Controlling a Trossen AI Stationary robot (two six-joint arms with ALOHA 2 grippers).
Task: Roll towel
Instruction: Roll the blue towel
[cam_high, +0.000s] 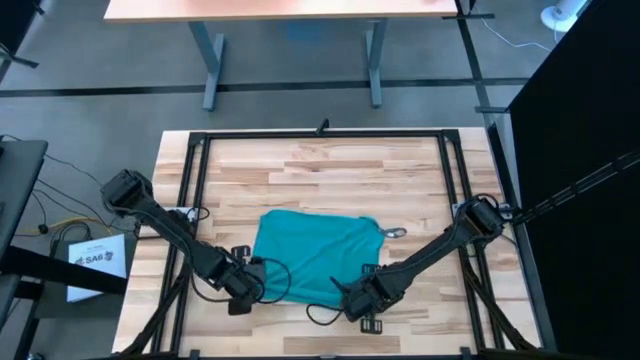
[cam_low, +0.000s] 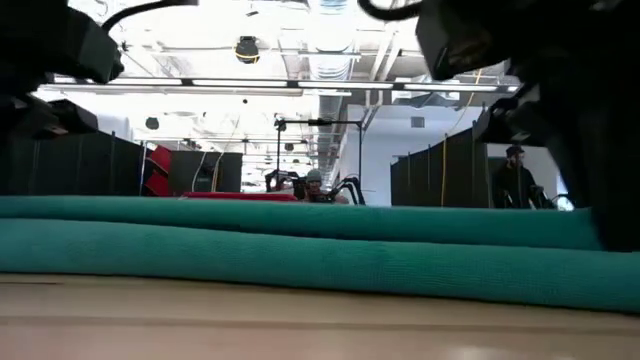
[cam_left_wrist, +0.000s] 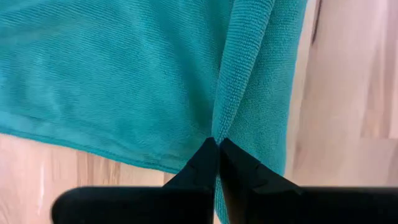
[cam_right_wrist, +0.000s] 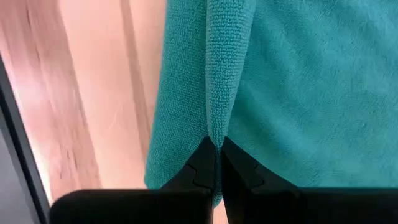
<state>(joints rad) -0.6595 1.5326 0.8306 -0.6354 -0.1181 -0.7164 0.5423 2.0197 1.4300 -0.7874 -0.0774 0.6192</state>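
Observation:
The teal towel (cam_high: 316, 252) lies spread on the wooden table, and its near edge is turned up into a long fold (cam_low: 300, 262) that runs across the low view. My left gripper (cam_high: 262, 283) is shut on the towel at its near left corner. My right gripper (cam_high: 352, 297) is shut on it at its near right corner. In each wrist view a raised ridge of cloth runs away from the shut fingertips, at my left gripper (cam_left_wrist: 217, 144) and at my right gripper (cam_right_wrist: 216, 144). My left gripper pinches a raised ridge of the towel (cam_left_wrist: 221, 124) between its two fingertips, at the near left corner. The ridge is a fold of cloth, with more towel lying flat on both sides. The fingers lie along the ridge. My right gripper pinches a like ridge of folded cloth (cam_right_wrist: 219, 121) between its two fingertips, at the near right corner. The fingers lie along the fold. The rest of the towel lies on the table beyond it.
A black metal frame (cam_high: 320, 134) runs round the table top. A small metal ring (cam_high: 393, 232) lies beside the towel's far right corner. Bare wood shows on the far half of the table (cam_high: 330, 175). A person stands in the room behind (cam_low: 513, 180).

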